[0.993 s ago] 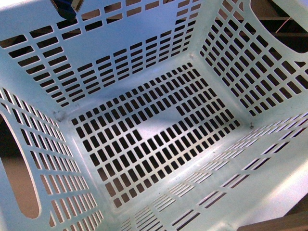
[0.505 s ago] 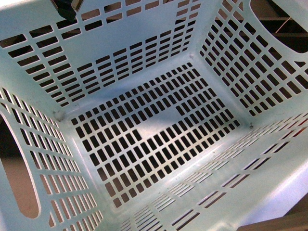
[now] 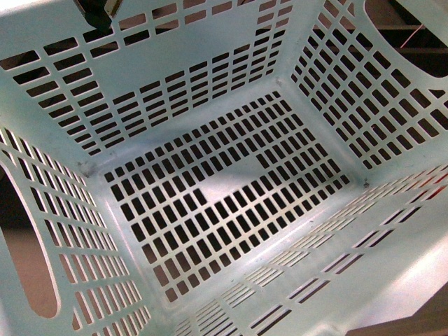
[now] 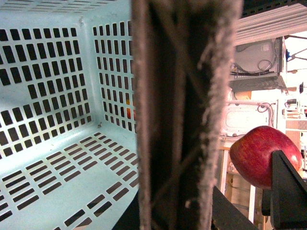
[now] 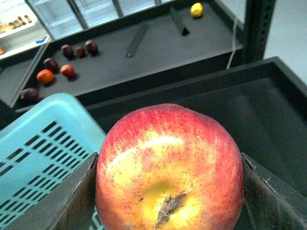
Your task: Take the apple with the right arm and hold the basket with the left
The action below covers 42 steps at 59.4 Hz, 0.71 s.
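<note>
The aqua slotted basket (image 3: 210, 84) fills the front view, tilted so I look into its empty inside. My left gripper is shut on its rim; one brownish-grey lattice finger (image 4: 182, 115) stands across the left wrist view, with the basket's inside (image 4: 53, 96) beside it. The red apple (image 5: 168, 167), yellowish round its stem dimple, is clamped between the dark fingers (image 5: 72, 201) of my right gripper, held in the air just beside the basket's wall (image 5: 43, 139). It also shows in the left wrist view (image 4: 261, 153), outside the basket.
Behind the apple lies a dark grey sloped shelf (image 5: 144, 57) with several dark purple and red-orange fruits (image 5: 57, 69) and a yellow fruit (image 5: 196, 9). A dark bin (image 5: 249, 105) sits under the apple. A small dark part of an arm (image 3: 98, 10) shows at the basket's far rim.
</note>
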Tool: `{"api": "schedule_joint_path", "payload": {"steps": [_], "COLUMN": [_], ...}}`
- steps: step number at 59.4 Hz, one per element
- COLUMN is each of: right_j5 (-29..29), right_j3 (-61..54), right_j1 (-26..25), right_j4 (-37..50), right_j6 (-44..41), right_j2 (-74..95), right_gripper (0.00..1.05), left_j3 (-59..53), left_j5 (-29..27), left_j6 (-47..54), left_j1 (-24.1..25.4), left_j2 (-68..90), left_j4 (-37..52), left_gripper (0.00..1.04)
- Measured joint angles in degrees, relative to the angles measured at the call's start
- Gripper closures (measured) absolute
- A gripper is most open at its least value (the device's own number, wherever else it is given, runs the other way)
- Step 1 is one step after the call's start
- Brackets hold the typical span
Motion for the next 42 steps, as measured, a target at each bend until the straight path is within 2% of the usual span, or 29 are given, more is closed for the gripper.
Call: {"api": "schedule_joint_path", "payload": {"steps": [7,15,22,31,42], "right_j5": [3.3,5.0,6.4,6.7,8.3], "right_j3": [-0.3,-1.7,-2.9,-4.7,-5.2], "right_j1": [8.2,15.0,18.0,19.4,19.2], "right_j4": [0.7,1.5,1.5,1.6,1.7], "right_j6": [2.2,4.3,5.2,6.4,6.5], "right_j2": [1.4,3.5,4.8,5.6,4.4], "right_gripper": [0.31,0.31,0.31,0.31,0.07], "left_j3": [0.0,0.0,0.0,0.0,0.0], "left_j5": [0.2,0.0,0.0,0.1,0.1], "left_j6": [0.0,0.0,0.0,0.0,0.0], "left_j1": [0.0,0.0,0.0,0.0,0.0], "left_j2": [0.0,0.0,0.0,0.0,0.0], "left_j4": [0.0,0.0,0.0,0.0,0.0], "left_gripper": [0.98,0.98,0.98,0.98,0.98]}}
